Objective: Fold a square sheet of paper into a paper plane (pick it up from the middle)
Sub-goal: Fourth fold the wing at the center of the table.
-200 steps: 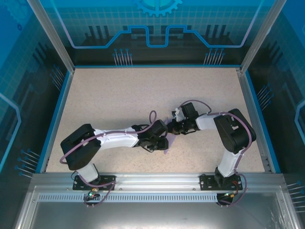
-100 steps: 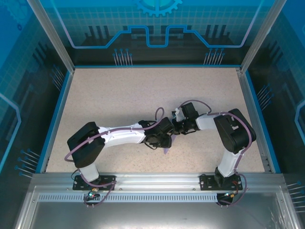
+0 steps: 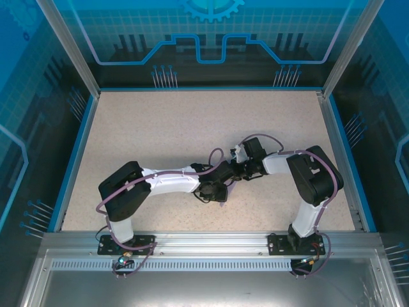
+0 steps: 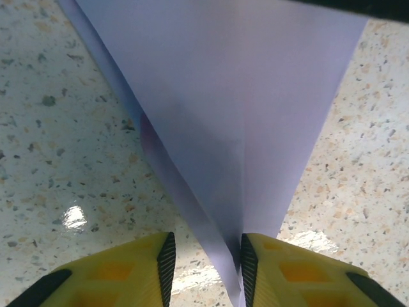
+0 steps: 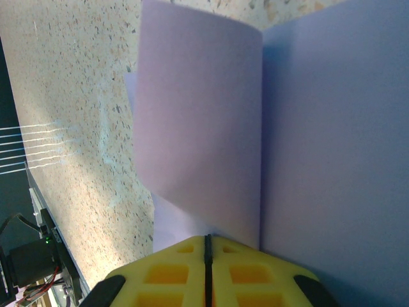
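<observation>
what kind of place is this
Probably a robot test cell: a speckled table fenced by aluminium posts and blue circuit-print panels, with left arm and right arm bolted at its edge.

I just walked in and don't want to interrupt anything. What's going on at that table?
Two robot arms meet mid-table over a pale lilac paper that is partly folded. The right gripper is shut on the paper, which bends along a crease just beyond it. The left gripper is open, its jaws standing either side of the paper's narrow pointed end without clamping it. It is not yet a finished plane.
</observation>
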### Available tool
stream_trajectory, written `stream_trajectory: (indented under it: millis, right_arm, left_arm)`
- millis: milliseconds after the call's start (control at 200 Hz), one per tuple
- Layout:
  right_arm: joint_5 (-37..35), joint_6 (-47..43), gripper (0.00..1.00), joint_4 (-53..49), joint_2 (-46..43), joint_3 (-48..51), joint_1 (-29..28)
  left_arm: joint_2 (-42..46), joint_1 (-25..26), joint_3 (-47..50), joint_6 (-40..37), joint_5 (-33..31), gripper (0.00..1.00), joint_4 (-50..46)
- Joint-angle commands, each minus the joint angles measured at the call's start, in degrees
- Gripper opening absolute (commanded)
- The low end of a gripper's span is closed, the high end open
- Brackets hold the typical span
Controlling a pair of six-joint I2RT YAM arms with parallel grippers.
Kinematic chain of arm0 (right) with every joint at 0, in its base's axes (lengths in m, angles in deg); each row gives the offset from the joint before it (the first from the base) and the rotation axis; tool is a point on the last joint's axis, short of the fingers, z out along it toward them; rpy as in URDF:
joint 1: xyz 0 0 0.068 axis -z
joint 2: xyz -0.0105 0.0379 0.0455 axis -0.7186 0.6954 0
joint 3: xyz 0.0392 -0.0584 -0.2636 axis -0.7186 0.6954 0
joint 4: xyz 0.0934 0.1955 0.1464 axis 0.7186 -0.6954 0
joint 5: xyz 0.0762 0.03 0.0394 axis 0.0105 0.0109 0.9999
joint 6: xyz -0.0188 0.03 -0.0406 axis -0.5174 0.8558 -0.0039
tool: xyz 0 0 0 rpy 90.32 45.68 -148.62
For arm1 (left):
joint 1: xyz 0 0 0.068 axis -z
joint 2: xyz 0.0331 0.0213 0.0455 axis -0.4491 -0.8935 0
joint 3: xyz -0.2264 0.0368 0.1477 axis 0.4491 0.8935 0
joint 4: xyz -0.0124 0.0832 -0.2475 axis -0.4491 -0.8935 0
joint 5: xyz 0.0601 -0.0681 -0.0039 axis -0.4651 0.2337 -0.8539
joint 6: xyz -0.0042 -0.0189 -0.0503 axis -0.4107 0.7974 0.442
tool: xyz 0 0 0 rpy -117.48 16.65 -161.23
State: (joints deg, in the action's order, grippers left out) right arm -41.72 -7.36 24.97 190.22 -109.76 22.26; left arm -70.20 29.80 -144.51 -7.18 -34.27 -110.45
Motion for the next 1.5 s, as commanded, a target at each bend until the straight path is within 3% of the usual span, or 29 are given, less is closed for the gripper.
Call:
stream_trajectory:
  millis: [0,825,1215,1496]
  right_arm:
    - [-5.72,-1.31,0.09,-6.71,3.01,2.74,1.23]
    - [-5.90,-1.49,0.09,-6.70,3.17,3.01,1.28]
    - [-6.17,-1.58,0.09,-7.05,3.01,2.96,1.27]
    - [-5.90,-1.58,0.09,-6.71,2.76,3.14,1.27]
  left_arm:
    - [-0.71,0.52,-0.54,-0.84,-0.85,0.32,-1.41]
    - [-2.04,0.64,1.97,-0.64,-0.02,0.11,0.07]
    - [-3.01,1.69,1.22,-0.64,0.22,0.12,0.10]
    - [1.80,1.69,-1.26,-1.04,-2.53,0.18,-1.88]
